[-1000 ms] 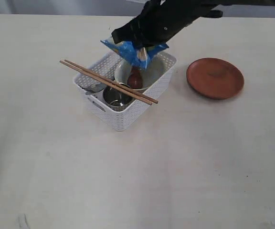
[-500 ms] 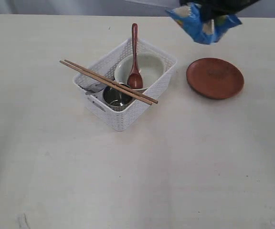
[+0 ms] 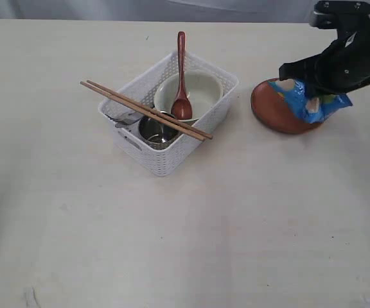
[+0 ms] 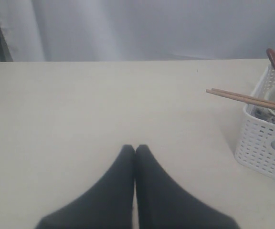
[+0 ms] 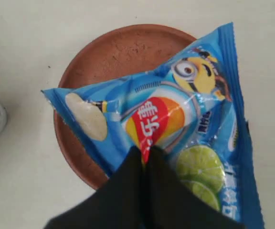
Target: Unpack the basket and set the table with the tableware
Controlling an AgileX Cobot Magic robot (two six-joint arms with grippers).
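Right wrist view shows my right pincer [image 5: 146, 155] clenched on the edge of a blue crinkly foil snack packet [image 5: 175, 119]. The packet hangs just above a brown round plate [image 5: 118, 52] that lies on the pale cream wood-look table [image 5: 13, 47]. My left pincer [image 4: 135, 149] is pressed shut on nothing, over bare tabletop and apart from the white perforated plastic basket [image 3: 166, 157]. That basket holds a whitish round bowl [image 3: 204, 86] with a brown wooden spoon [image 3: 181, 64] leaning in it and a shiny steel cup [image 3: 157, 130]. Wooden chopsticks [image 3: 140, 109] lie across its rim. I judge that I am setting the packet down on the plate, with unpacking barely begun. Next I should lower it onto the plate, let go, then go for the spoon.
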